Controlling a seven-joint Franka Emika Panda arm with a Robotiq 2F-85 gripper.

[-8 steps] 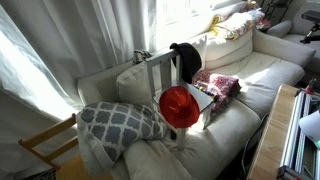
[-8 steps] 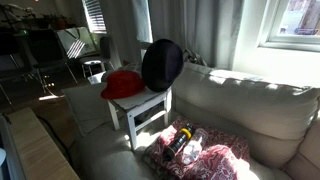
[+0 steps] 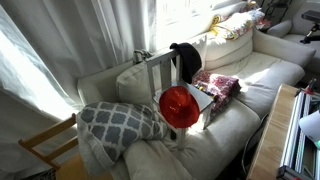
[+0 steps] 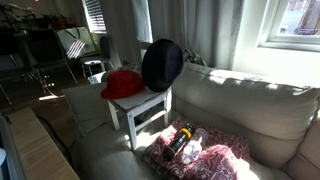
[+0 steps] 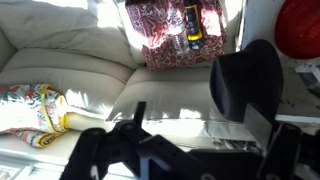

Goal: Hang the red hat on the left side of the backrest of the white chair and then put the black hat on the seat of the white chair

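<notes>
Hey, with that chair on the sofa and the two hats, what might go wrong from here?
The white chair stands on the soft sofa; tugging the black hat off its backrest might tip it. The red hat lies at the edge of the seat and might slide off if nudged.
</notes>
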